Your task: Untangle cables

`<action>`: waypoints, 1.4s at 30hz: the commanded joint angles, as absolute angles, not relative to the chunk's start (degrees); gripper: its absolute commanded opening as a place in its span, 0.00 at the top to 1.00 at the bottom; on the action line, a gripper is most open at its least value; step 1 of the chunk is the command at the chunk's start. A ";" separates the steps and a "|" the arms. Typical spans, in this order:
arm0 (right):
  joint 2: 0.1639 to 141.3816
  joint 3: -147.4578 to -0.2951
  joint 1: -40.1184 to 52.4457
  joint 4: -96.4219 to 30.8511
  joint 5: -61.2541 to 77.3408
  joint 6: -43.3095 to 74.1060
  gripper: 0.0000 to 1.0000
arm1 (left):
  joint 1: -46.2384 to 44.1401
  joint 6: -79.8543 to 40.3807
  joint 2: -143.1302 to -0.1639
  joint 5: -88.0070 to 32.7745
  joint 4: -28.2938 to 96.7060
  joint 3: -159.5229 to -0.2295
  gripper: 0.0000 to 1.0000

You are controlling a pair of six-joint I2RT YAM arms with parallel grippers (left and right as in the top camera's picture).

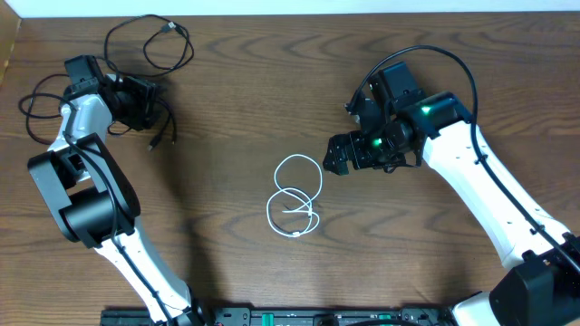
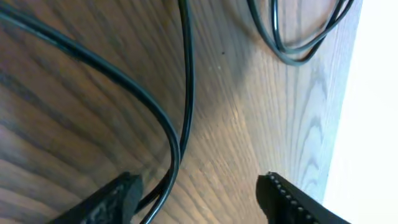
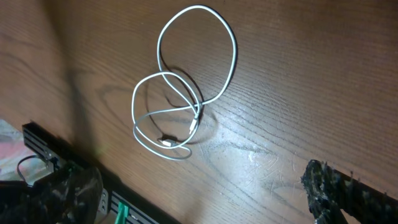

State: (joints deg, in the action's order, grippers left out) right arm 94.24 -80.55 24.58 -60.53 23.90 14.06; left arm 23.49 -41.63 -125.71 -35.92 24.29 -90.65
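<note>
A white cable [image 1: 292,192] lies in loose overlapping loops at the table's middle, and the right wrist view shows it too [image 3: 196,117]. My right gripper [image 1: 333,158] hovers just right of it, open and empty [image 3: 199,193]. One black cable [image 1: 166,29] is looped at the back left. A second black cable [image 1: 170,122] trails around my left gripper [image 1: 156,101]. In the left wrist view a strand of black cable [image 2: 177,143] runs between the open jaws, close beside the left finger [image 2: 115,199] and not pinched. Another black loop [image 2: 298,53] lies further ahead.
The table's pale back edge [image 2: 373,93] is close to my left gripper. A black rail with green parts [image 1: 272,317] runs along the front edge, also seen from the right wrist [image 3: 56,149]. Thick black arm wiring loops at the far left [image 1: 32,104].
</note>
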 commanded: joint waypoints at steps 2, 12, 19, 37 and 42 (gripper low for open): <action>94.41 -80.49 24.86 -60.62 23.88 14.11 0.01 | 23.57 -39.79 -120.22 -35.31 26.02 -91.92 0.31; 94.41 -80.49 20.71 -60.88 14.96 26.48 0.01 | 20.03 -34.74 -95.74 -27.77 56.69 -91.77 0.19; 94.41 -80.49 11.84 -64.49 10.13 26.52 0.01 | 5.45 -24.84 -93.60 -30.28 69.41 -91.13 0.19; 94.41 -80.49 -4.99 -68.36 -3.05 22.22 0.01 | -34.65 -41.28 -93.54 -7.57 78.37 -85.21 0.18; 94.41 -80.49 -4.93 -68.27 -2.66 22.24 0.01 | -40.42 -36.49 -93.54 -6.76 76.34 -83.40 0.18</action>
